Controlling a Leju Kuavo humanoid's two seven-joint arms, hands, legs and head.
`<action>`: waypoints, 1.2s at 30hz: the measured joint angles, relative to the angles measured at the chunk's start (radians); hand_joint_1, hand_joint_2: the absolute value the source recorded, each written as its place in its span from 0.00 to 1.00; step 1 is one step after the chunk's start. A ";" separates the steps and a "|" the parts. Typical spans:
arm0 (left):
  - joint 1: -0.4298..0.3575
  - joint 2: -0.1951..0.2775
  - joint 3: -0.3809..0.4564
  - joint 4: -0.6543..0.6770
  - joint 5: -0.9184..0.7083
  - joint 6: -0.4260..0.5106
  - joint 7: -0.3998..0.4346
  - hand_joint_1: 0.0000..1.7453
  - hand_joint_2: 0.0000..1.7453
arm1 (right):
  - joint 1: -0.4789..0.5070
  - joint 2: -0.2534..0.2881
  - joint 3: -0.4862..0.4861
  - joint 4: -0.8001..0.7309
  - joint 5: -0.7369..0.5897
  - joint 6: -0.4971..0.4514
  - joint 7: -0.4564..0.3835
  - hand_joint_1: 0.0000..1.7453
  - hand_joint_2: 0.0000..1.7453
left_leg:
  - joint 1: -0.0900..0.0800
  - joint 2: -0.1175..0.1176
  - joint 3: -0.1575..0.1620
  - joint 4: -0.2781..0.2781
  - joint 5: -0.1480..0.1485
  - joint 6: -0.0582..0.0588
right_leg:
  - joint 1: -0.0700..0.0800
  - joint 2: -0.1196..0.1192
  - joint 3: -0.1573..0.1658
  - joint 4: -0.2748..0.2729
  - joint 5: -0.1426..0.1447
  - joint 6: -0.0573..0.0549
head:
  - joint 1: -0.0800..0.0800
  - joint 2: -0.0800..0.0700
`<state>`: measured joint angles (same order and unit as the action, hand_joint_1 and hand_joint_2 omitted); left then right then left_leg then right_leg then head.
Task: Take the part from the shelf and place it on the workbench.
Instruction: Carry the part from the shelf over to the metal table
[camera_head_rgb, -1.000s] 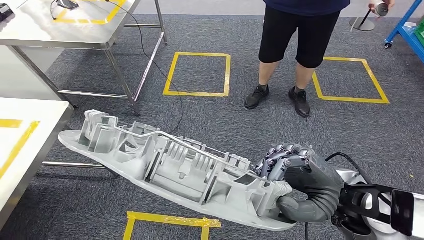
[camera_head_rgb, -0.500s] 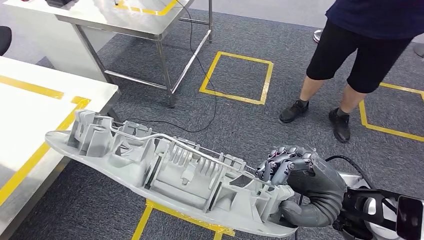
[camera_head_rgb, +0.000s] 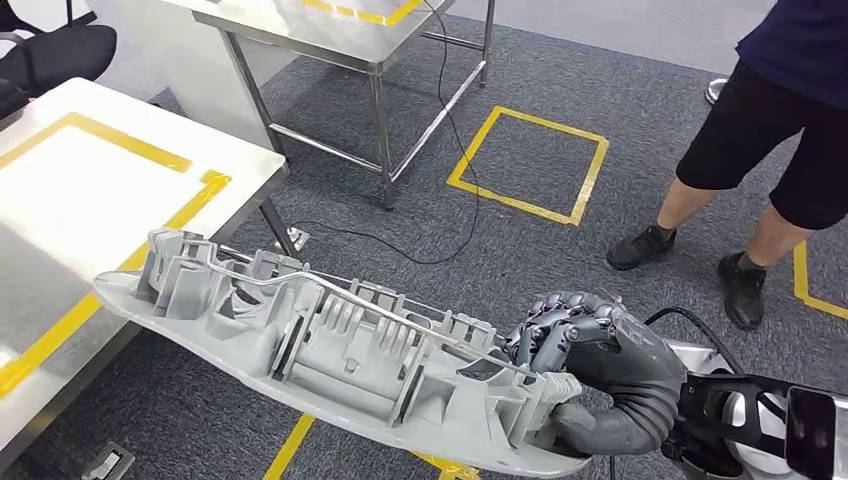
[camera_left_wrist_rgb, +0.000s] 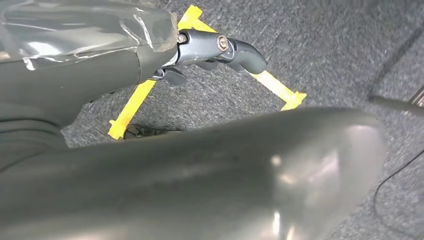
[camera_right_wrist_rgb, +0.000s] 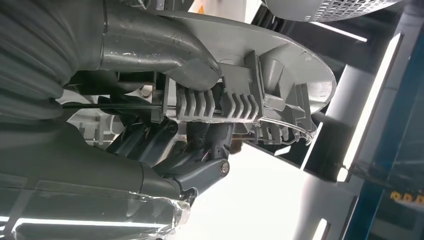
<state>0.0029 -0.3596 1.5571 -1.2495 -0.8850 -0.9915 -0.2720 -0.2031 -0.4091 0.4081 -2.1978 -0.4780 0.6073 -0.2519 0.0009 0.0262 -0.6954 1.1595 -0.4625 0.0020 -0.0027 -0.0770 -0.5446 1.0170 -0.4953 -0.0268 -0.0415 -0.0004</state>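
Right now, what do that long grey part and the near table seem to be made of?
The long grey part looks like matte moulded plastic: thin ribs and clips, no shine. The near table looks like brushed metal, probably steel, given its pale sheen and soft reflections, with yellow tape on top.

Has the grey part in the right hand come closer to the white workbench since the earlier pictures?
Yes. The part, held by the right hand, now has its far end over the edge of the white workbench; earlier it was still short of it.
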 joint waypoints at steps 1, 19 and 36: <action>-0.001 0.001 0.000 -0.002 0.001 0.000 0.000 0.00 0.00 | -0.002 0.001 0.001 0.000 0.000 0.000 0.000 1.00 1.00 | -0.006 0.022 0.033 -0.064 0.022 0.007 | 0.003 -0.011 0.004 0.000 -0.004 0.002 | 0.001 0.000; -0.002 -0.001 0.000 -0.008 0.053 0.017 0.013 0.00 0.00 | -0.019 -0.007 0.014 0.004 -0.023 0.015 -0.001 1.00 1.00 | 0.007 -0.165 0.097 -0.142 0.023 0.008 | -0.024 0.114 -0.042 0.013 0.030 0.052 | 0.013 0.000; 0.003 0.000 0.000 0.008 0.061 -0.003 0.019 0.00 0.00 | -0.012 -0.020 0.020 0.002 -0.021 0.018 -0.007 1.00 1.00 | -0.021 0.035 0.077 -0.139 0.032 0.044 | 0.007 -0.060 0.000 0.002 -0.007 0.023 | 0.002 0.000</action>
<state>0.0056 -0.3594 1.5573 -1.2420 -0.8244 -0.9946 -0.2529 -0.2154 -0.4289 0.4277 -2.1957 -0.4993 0.6256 -0.2585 -0.0205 0.0610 -0.6185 1.0204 -0.4308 0.0456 0.0044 -0.1374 -0.5443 1.0190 -0.5027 -0.0035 -0.0394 -0.0004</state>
